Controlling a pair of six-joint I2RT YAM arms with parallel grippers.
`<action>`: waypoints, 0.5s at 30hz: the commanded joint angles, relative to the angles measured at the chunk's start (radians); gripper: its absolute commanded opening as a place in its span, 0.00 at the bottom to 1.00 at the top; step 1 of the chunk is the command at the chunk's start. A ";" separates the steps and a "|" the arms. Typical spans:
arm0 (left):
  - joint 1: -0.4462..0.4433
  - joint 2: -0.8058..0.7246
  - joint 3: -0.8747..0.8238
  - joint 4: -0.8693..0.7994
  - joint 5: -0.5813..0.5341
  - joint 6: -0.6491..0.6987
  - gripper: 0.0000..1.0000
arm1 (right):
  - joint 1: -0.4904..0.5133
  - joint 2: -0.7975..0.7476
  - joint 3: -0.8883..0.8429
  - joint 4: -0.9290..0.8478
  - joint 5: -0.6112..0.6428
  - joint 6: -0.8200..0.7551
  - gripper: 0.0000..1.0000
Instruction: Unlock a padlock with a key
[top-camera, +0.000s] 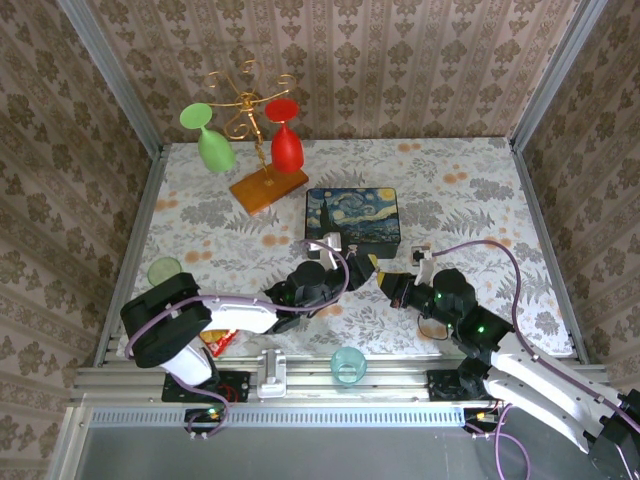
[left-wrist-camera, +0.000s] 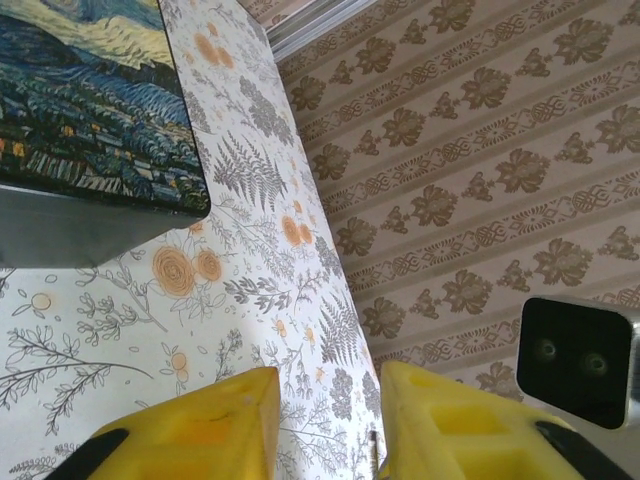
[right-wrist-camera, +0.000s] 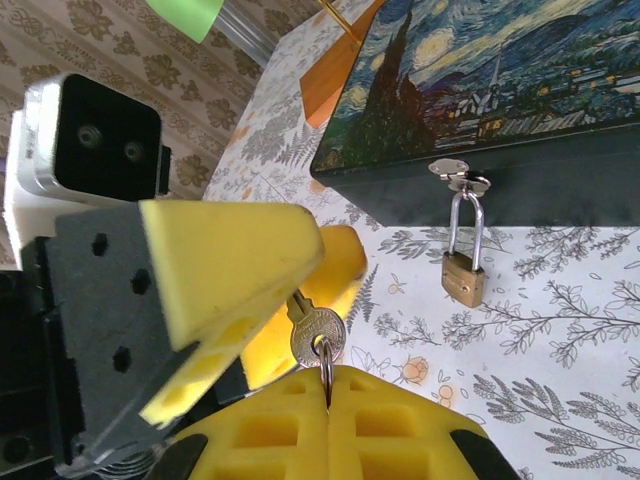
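Observation:
The small silvery key (right-wrist-camera: 318, 335) stands upright on its ring, and my right gripper (right-wrist-camera: 328, 400) is shut on that ring. The key's blade runs up between the yellow fingers (right-wrist-camera: 230, 270) of my left gripper (right-wrist-camera: 330, 262), which stand either side of it with a gap. In the left wrist view the left gripper (left-wrist-camera: 330, 425) shows table between its pads, and a thin dark sliver lies by the right pad (left-wrist-camera: 450, 430). The brass padlock (right-wrist-camera: 463, 275) hangs by its shackle from the clasp of the painted box (right-wrist-camera: 480, 80). From above, both grippers (top-camera: 350, 262) (top-camera: 382, 282) meet just in front of the box (top-camera: 352, 218).
A gold stand on a wooden base (top-camera: 268, 188) holds a green glass (top-camera: 212, 140) and a red glass (top-camera: 286, 140) at the back left. A teal cup (top-camera: 348, 364) sits at the near edge, a green disc (top-camera: 163, 270) at the left.

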 joint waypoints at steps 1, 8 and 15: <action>0.007 -0.018 0.035 0.016 0.031 0.032 0.30 | 0.006 -0.018 -0.020 0.000 0.034 0.014 0.00; 0.010 0.002 0.040 0.027 0.051 0.016 0.22 | 0.006 -0.015 -0.018 0.005 0.028 0.012 0.00; 0.014 -0.014 0.049 -0.008 0.066 0.049 0.00 | 0.006 -0.017 -0.018 -0.003 0.027 0.007 0.00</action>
